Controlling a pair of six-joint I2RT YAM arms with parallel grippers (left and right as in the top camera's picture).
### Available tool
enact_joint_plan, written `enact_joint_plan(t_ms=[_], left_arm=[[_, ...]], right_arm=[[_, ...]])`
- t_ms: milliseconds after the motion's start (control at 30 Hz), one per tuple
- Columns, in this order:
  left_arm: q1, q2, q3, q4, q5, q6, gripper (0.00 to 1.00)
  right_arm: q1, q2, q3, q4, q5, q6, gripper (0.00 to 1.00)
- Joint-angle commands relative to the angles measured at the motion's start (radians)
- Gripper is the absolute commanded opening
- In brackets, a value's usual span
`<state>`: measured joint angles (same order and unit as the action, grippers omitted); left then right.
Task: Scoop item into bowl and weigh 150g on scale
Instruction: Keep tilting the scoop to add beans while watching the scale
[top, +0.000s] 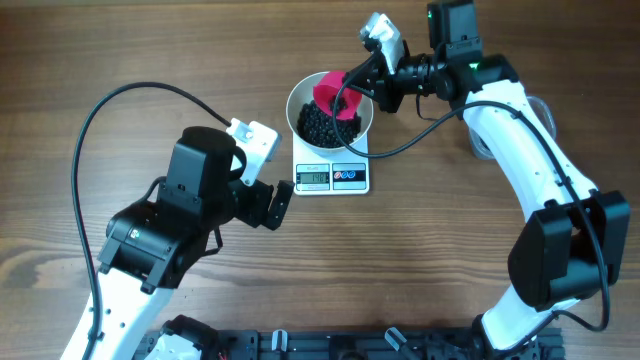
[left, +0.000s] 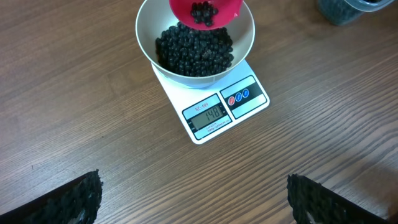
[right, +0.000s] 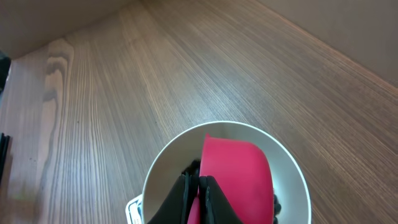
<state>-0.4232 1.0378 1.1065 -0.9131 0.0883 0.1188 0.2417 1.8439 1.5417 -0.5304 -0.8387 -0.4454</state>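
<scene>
The white bowl (top: 303, 100) stands on the white scale (top: 332, 176) and holds a heap of small black pellets (top: 322, 124), the item. Over the bowl my right gripper (top: 356, 83) is shut on the pink scoop (top: 334, 94), which is tilted and still carries a few pellets (left: 204, 12). From the right wrist the scoop (right: 239, 177) covers most of the bowl (right: 163, 171), with the gripper (right: 199, 190) pinching its edge. My left gripper (top: 270, 205) stands open over bare wood to the left of the scale, its fingertips (left: 78, 198) wide apart. The scale's display (left: 210, 114) shows digits.
A clear tub (left: 345, 9) with dark pellets sits at the far right, partly behind my right arm (top: 520, 150). A black cable (top: 120, 100) loops over the table's left half. A black rail (top: 330, 345) runs along the front edge.
</scene>
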Motion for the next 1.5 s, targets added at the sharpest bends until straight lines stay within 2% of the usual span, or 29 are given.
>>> enact_joint_plan(t_ms=[0,367,400,467,533,567,1400,1467], left_arm=[[0.005,-0.004,0.014,0.003,0.012,0.008,1.00],[0.005,-0.004,0.014,0.003,0.012,0.008,1.00],[0.005,-0.004,0.014,0.003,0.012,0.008,1.00],[0.005,-0.004,0.014,0.003,0.012,0.008,1.00],[0.005,-0.004,0.014,0.003,0.012,0.008,1.00],[0.005,-0.004,0.014,0.003,0.012,0.008,1.00],[0.005,-0.004,0.014,0.003,0.012,0.008,1.00],[0.005,-0.004,0.014,0.003,0.012,0.008,1.00]], right_arm=[[-0.001,-0.034,0.012,0.006,0.010,0.011,0.04],[0.000,-0.034,0.012,0.006,0.039,0.027,0.04],[0.000,-0.034,0.012,0.005,0.000,0.042,0.04],[-0.002,-0.034,0.012,0.001,-0.244,-0.061,0.04],[-0.002,-0.034,0.012,0.001,-0.036,0.006,0.04],[-0.002,-0.034,0.012,0.001,-0.021,0.015,0.04],[-0.002,-0.034,0.012,0.016,0.005,0.031,0.04],[-0.001,-0.034,0.012,0.004,-0.061,-0.001,0.04]])
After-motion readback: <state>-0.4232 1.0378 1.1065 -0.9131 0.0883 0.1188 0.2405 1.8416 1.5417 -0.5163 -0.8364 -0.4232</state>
